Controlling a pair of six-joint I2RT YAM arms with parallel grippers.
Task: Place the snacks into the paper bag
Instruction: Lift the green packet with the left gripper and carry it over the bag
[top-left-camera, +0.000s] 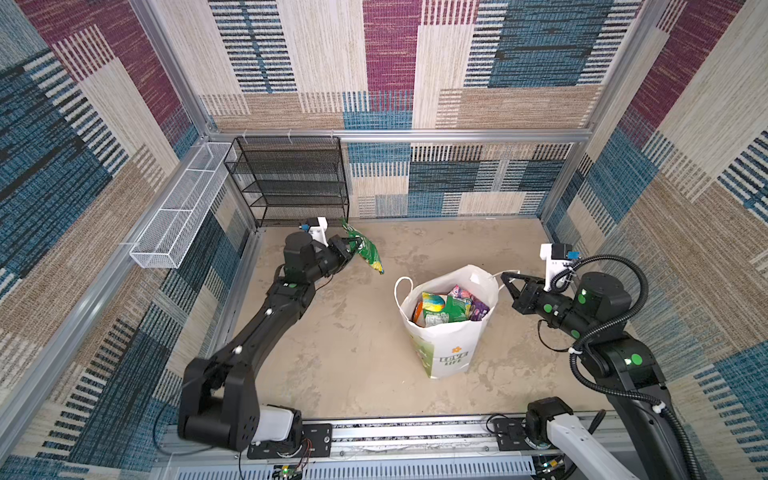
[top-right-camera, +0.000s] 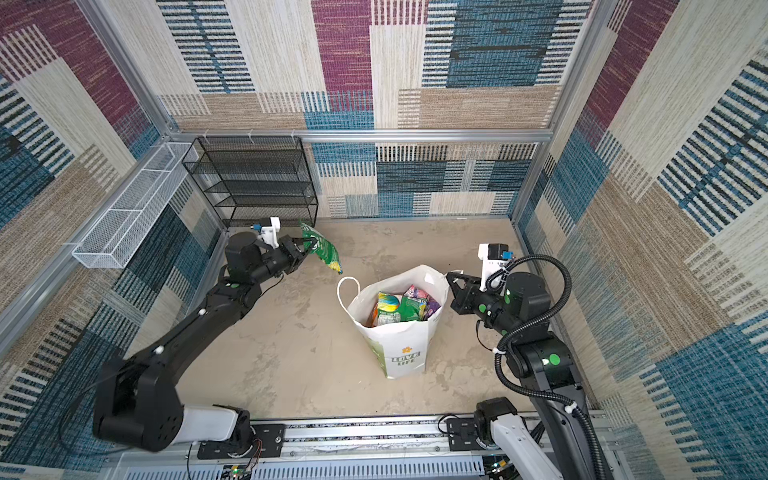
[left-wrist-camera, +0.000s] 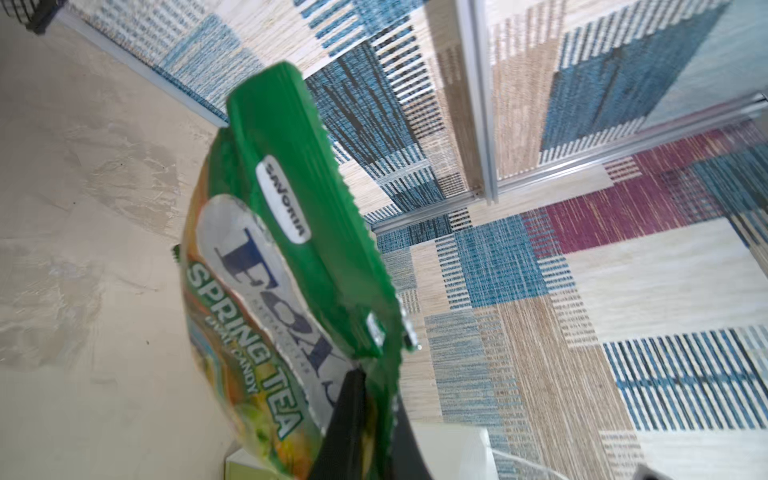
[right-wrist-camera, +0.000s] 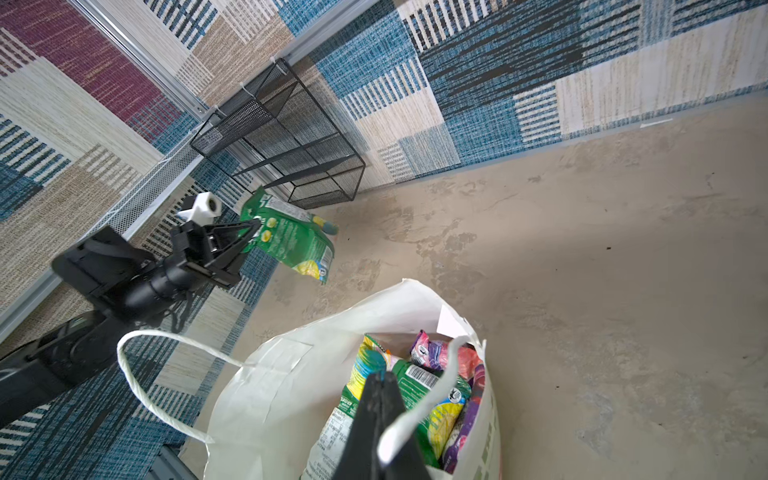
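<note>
On the beige tabletop (top-left-camera: 353, 353), right of centre in both top views:

Item 1. Paper bag (top-left-camera: 444, 345) (top-right-camera: 399, 340) (right-wrist-camera: 270, 386). White, upright, mouth open. Green "LOVE LIFE" print and orange flower on the near face. Far cord handle (top-left-camera: 401, 286) (right-wrist-camera: 137, 374) loops free on the side toward the left arm.

Item 2. Snacks in the bag (top-left-camera: 449, 305) (top-right-camera: 401, 305) (right-wrist-camera: 428, 386). Several packets, green, yellow-teal, pink and purple, crowded below the rim.

Item 3. Right gripper (top-left-camera: 505, 276) (top-right-camera: 449, 276) (right-wrist-camera: 380, 382). At the bag's rim on the right-arm side, jaws closed together. Near cord handle (right-wrist-camera: 419, 411) curls against the fingers. Whether it is pinched between them cannot be told.

Item 4. Green Fox's Spring Tea packet (top-left-camera: 365, 251) (top-right-camera: 324, 251) (left-wrist-camera: 291, 249) (right-wrist-camera: 291, 241). Outside the bag and well apart from it, hanging tilted, clear of the tabletop.

Item 5. Left gripper (top-left-camera: 350, 248) (top-right-camera: 306, 245) (left-wrist-camera: 376, 424) (right-wrist-camera: 253, 232). Jaws narrow, clamped on that packet near its serrated sealed end.

Fixtures: black mesh shelf rack (top-left-camera: 291, 178) against the back wall, just behind the held packet. White mesh basket (top-left-camera: 178, 216) on the left wall.
</note>
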